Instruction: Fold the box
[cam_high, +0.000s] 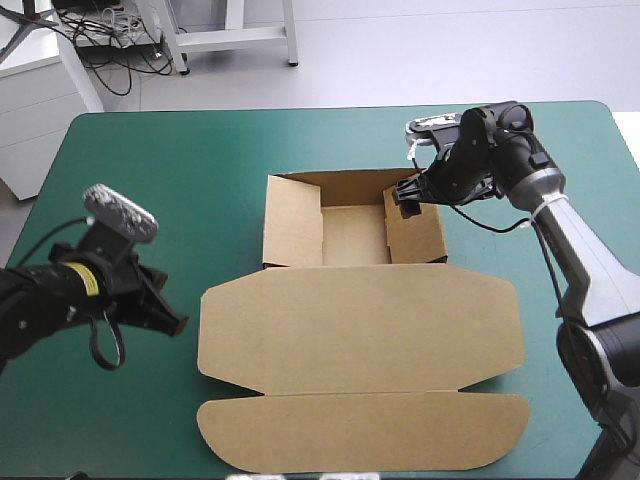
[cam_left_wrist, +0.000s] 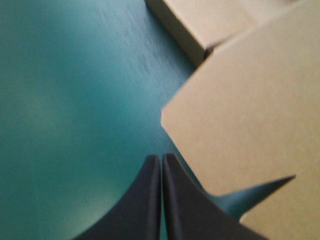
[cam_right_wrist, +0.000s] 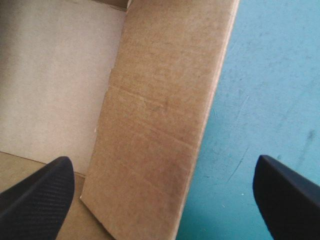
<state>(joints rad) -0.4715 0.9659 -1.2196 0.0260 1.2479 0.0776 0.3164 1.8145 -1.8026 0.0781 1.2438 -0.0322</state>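
Note:
The brown box (cam_high: 350, 300) lies mid-table as an open tray with raised walls at the back, its lid flat toward the front. My right gripper (cam_high: 408, 192) hovers at the tray's right wall near the far corner. In the right wrist view that gripper (cam_right_wrist: 162, 167) is open, and its black fingers straddle the slanting wall panel (cam_right_wrist: 160, 100) without touching it. My left gripper (cam_high: 172, 322) is high over the cover, just left of the lid's left corner. Its fingers (cam_left_wrist: 161, 162) are shut on nothing, with the lid's rounded corner (cam_left_wrist: 240, 115) well below them.
Bare teal-green cover (cam_high: 150, 170) stretches left of the box and a narrower strip (cam_high: 560, 330) runs along its right. The lid's outer flap (cam_high: 360, 432) reaches close to the table's front edge.

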